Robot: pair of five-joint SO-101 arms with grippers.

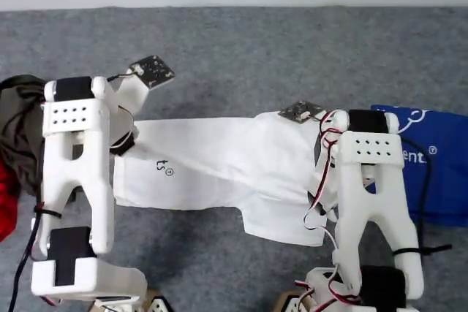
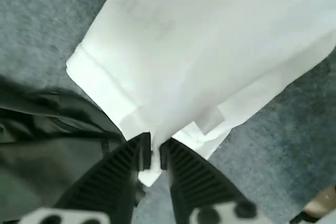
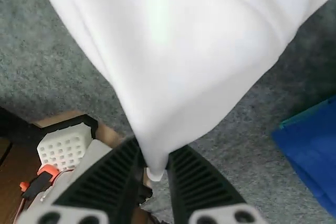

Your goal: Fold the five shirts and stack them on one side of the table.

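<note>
Now, left end effector (image 2: 154, 148) pinching white shirt (image 2: 210, 40), small logo (image 1: 164, 168)

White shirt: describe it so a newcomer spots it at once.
On the grey table, look between the left arm and right arm. The white shirt spans the middle, each end pinched in an arm's jaws. It alone is white: neighbours are an olive garment, a red garment and a blue shirt.

Smooth matt cloth shirt (image 1: 219, 158), rough grey carpet (image 1: 241, 56), ribbed plastic fingers (image 2: 118, 174)
</note>
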